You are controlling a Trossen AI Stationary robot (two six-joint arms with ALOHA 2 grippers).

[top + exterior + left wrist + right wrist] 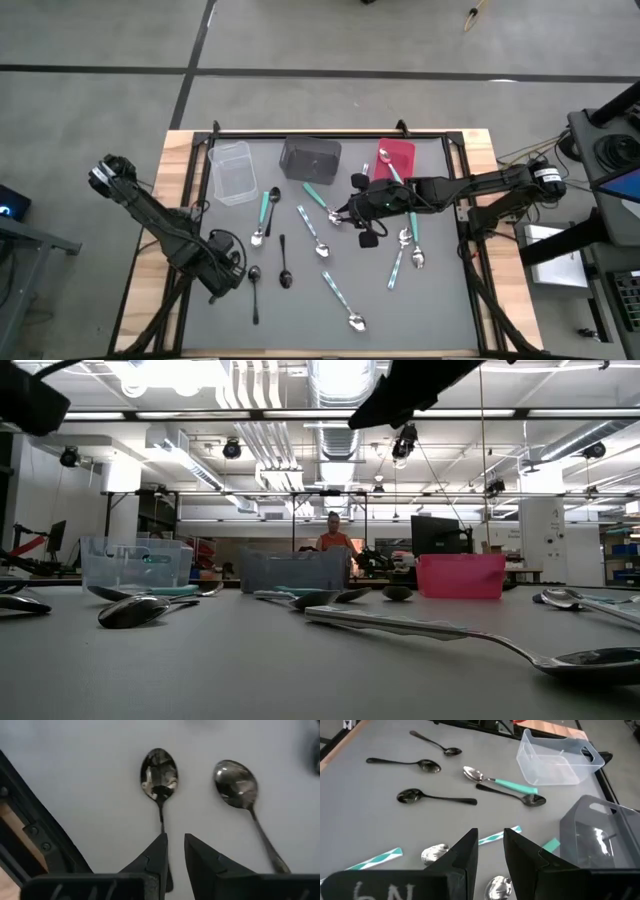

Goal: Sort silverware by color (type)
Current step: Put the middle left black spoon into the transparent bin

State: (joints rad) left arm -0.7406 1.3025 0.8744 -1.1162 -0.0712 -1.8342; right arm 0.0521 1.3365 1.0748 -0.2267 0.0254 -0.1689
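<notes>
Three bins (pixel 311 158) line the worktop's (pixel 440 300) far edge; spoons (pixel 330 250) lie scattered nearer, one in the rightmost bin.

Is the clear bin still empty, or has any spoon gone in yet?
Empty. The high view shows only bare bottom inside the clear bin, and the right wrist view shows nothing through its walls.
</notes>
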